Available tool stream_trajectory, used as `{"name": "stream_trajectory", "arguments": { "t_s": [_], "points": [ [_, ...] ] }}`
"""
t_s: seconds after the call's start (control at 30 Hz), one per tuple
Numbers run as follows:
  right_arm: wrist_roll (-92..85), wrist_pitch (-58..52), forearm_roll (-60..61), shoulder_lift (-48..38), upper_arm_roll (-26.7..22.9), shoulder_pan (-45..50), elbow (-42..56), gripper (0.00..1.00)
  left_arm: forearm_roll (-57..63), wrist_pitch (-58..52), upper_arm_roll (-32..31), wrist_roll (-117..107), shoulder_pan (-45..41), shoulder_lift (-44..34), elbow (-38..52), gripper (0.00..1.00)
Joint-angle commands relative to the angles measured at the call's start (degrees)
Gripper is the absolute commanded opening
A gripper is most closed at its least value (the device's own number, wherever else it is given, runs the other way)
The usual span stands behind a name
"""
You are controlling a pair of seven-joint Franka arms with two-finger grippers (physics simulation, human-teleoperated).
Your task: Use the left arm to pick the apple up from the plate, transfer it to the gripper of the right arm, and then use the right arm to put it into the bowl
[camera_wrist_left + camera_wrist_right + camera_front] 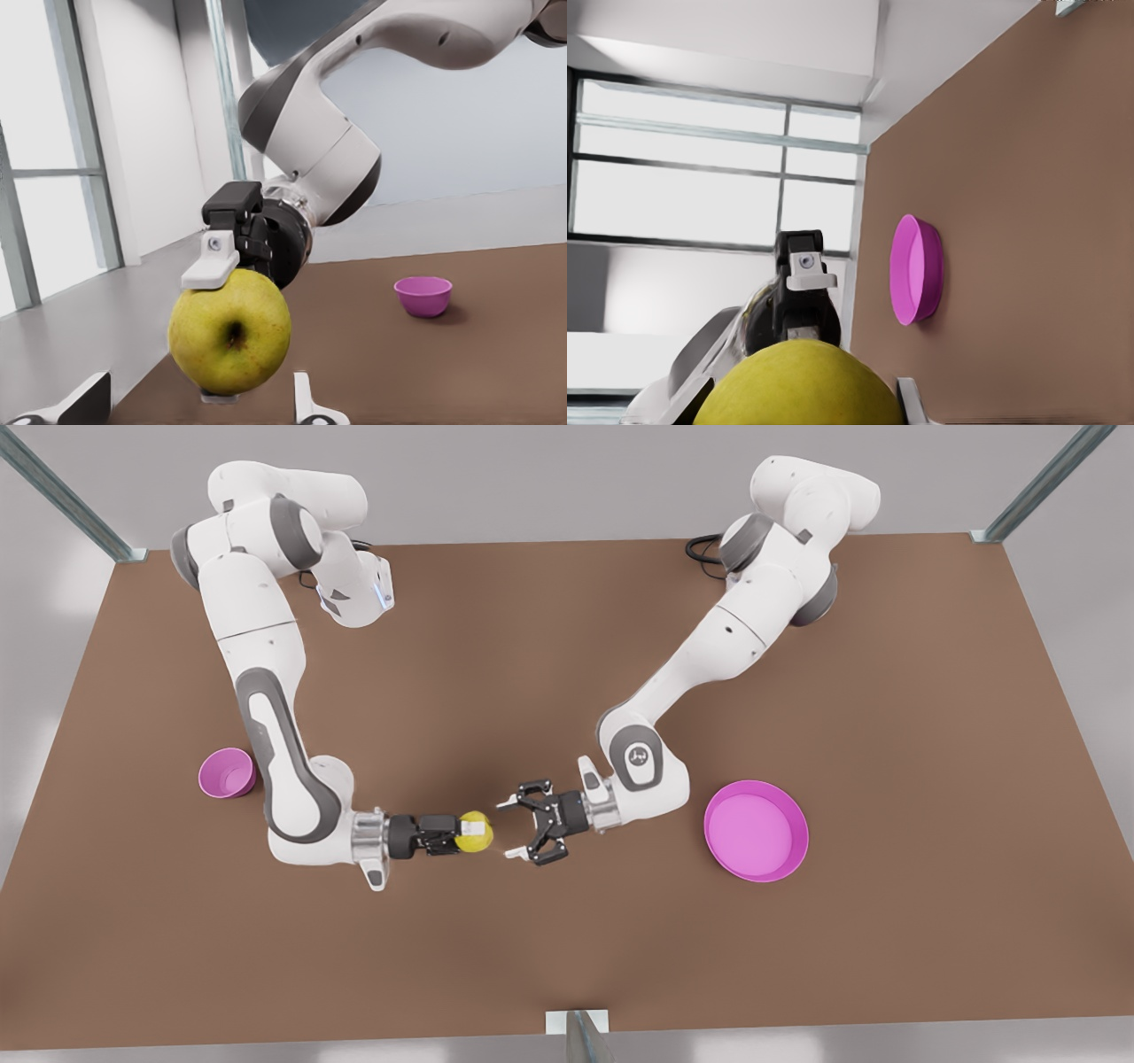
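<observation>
Apple (477,833) sits pinched in the right gripper (468,833). The left gripper (508,830) faces it just beside, fingers spread. The left arm's round emblem (636,755) is unreadable.

Soft, even light fills the scene, bright without harsh glare. The brown desk (567,921) carries only faint, diffuse shadows, darkest at its middle beneath the two arms. In the wrist views, tall windows (700,177) glow nearly white and wash out their panes. The apple (229,331) shows gentle shading on its underside. Pale reflected patches lie on the grey floor (80,584) around the desk.
</observation>
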Motion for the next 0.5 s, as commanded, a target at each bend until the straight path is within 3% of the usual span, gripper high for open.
{"name": "stream_trajectory", "arguments": {
  "t_s": [0.0, 0.07, 0.13, 0.23, 0.27, 0.33, 0.37, 0.47],
  "points": [
    [-1.9, -4.43, -3.74, -0.63, 0.03, -1.4, -0.91, 0.7, 0.79, -0.34, -1.19, 1.84, 2.59, -2.25, -3.8, 0.99],
    [-4.53, -7.24, -6.91, -1.24, 0.03, -3.78, -3.02, 0.7, 5.71, -4.82, -3.22, -1.58, 14.81, -12.45, -22.08, 0.99],
    [-5.32, -12.34, -13.85, -1.16, 0.03, -7.82, -3.11, 0.7, 26.7, -10.79, -2.96, -15.37, 27.11, -16.58, -31.32, 0.99],
    [-9.81, -13.4, -22.82, -2.83, 0.03, -13.01, -4.78, 0.7, 63.26, -36.97, -2.96, -46.03, 42.59, -22.56, -27.38, 0.99],
    [-11.29, -14.01, -26.86, -3.18, 0.12, -15.38, -5.04, 0.7, 77.86, -49.36, -2.96, -62.56, 44.7, -23.26, -19.39, 1.0],
    [-12.53, -16.29, -32.57, -4.23, 0.03, -19.6, -5.22, 0.7, 93.33, -66.78, -2.96, -88.58, 44.79, -25.72, -8.91, 1.0],
    [-12.53, -16.56, -36.52, -5.29, 0.03, -20.83, -5.13, 0.7, 100.02, -69.77, -3.13, -94.21, 44.26, -30.91, -8.83, 1.0],
    [-13.67, -16.12, -44.79, -7.22, 0.03, -23.12, -5.13, 0.7, 101.08, -78.39, -0.15, -119.98, 44.88, -38.73, -7.07, 1.0]
  ]
}}
